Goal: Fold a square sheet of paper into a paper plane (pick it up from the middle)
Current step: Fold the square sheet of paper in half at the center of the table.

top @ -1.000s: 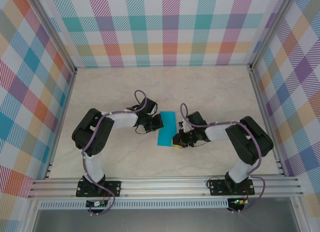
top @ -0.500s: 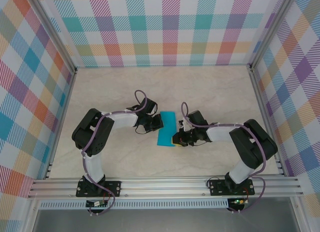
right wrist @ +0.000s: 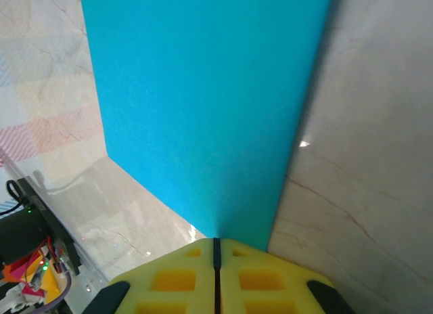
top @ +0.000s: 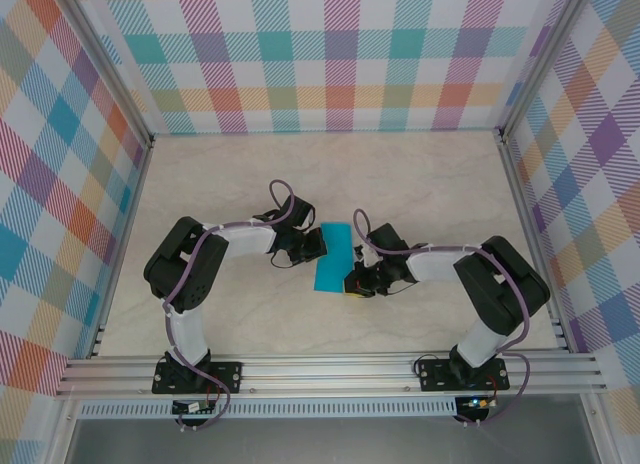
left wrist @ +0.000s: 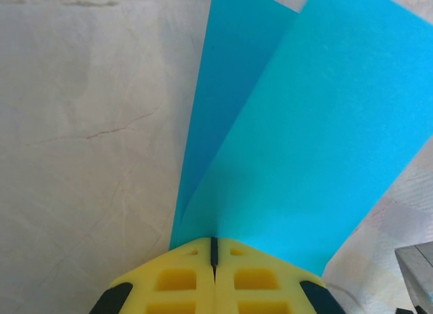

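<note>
Paper (top: 333, 256) sits mid-table (top: 420, 184) between the arms, doubled over, with two layers fanning apart in the left wrist view. Left gripper (top: 318, 244) is clamped on its far-left edge, right gripper (top: 350, 282) on its near-right corner. Looks like an early fold: next, line up the edges and press the crease flat. Nothing else on the table; only the checked walls (top: 340, 54) around.

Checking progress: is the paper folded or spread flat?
Folded: two layers of the paper fan apart at the left tool, and from above it is a narrow rectangle, not a square.
</note>
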